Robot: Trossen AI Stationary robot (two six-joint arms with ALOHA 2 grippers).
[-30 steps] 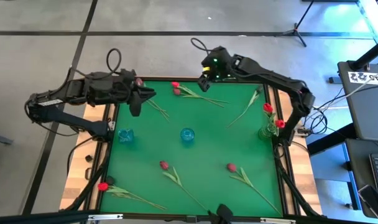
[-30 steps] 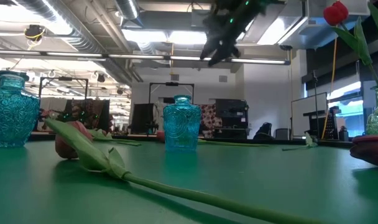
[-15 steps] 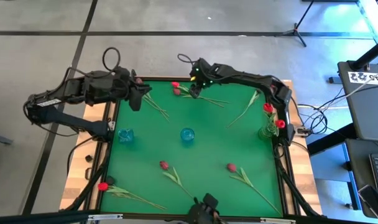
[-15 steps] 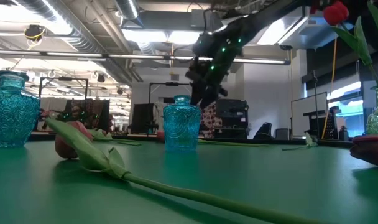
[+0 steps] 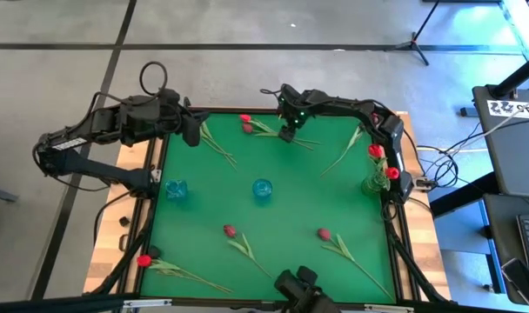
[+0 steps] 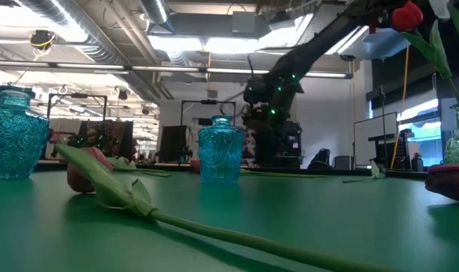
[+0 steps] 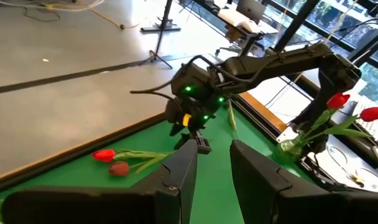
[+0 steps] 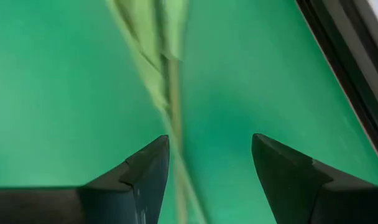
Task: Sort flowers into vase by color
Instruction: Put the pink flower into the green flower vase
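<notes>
Two red-headed artificial tulips with green stems (image 5: 266, 129) are seen from above just beside the lowered right gripper (image 5: 287, 132). Its open fingers (image 8: 145, 171) are shown astride two stems in the wrist view. The left gripper (image 7: 207, 163) is held nearly closed.

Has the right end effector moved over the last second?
Yes. The right end effector has dropped from above the table's far edge onto the green mat, over the stems of the two red tulips, fingers open.
</notes>
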